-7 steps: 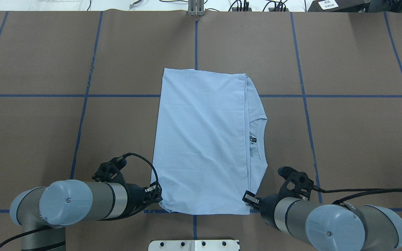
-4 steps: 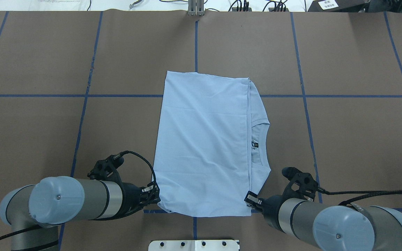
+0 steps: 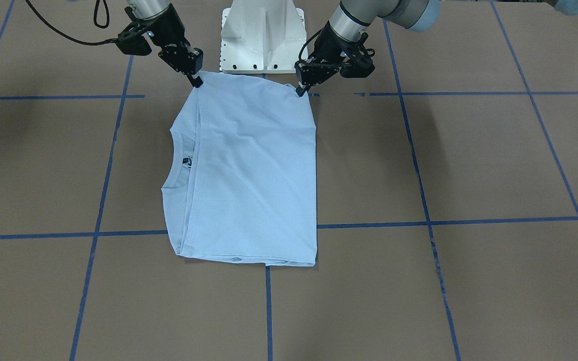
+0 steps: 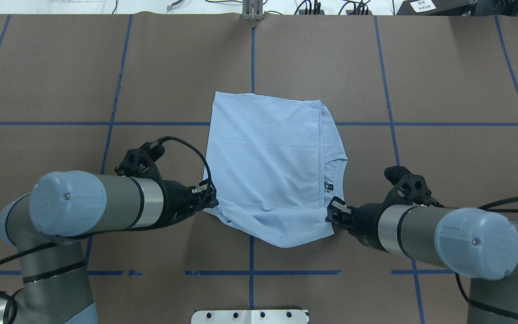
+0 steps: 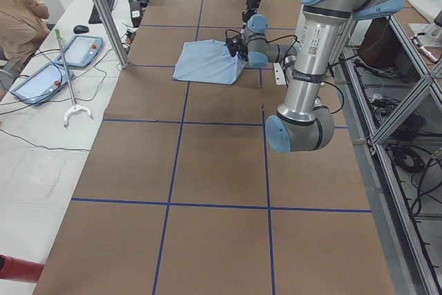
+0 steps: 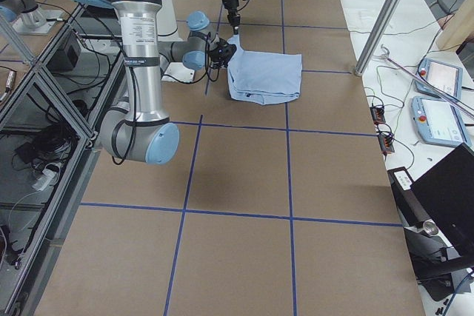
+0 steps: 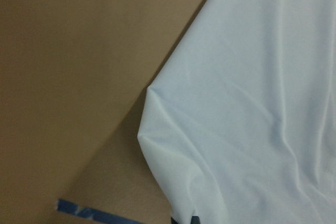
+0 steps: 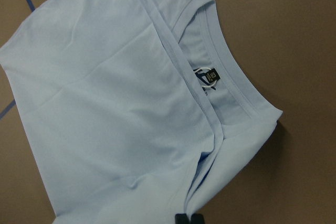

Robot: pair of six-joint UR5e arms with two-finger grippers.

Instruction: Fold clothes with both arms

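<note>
The bench point(image 4: 421, 67), covered in brown paper and crossed by a grid of blue tape lines point(image 4: 389, 90), is showing in every view. The left arm point(image 4: 106, 211) and the right arm point(image 4: 421, 234) are reaching inward from opposite sides of the overhead view, their wrists pointing toward each other.

Between them the light blue T-shirt point(image 4: 268, 162), folded into a rough rectangle, is lying at the middle of the bench. Its far part is resting flat on the paper. Its near edge is being held up off the surface and is sagging in a shallow curve between the two grips.

The left pincer point(image 4: 212, 200) is clenched on the near corner on the robot's left. The right pincer point(image 4: 331, 211) is clenched on the near corner on its right, just beside the neck opening.

The ribbed round collar point(image 8: 236, 77) is showing along the shirt's right side, partly tucked under the folded-over layer. The small dark neck label point(image 8: 209, 75) is sitting just inside it.
</note>
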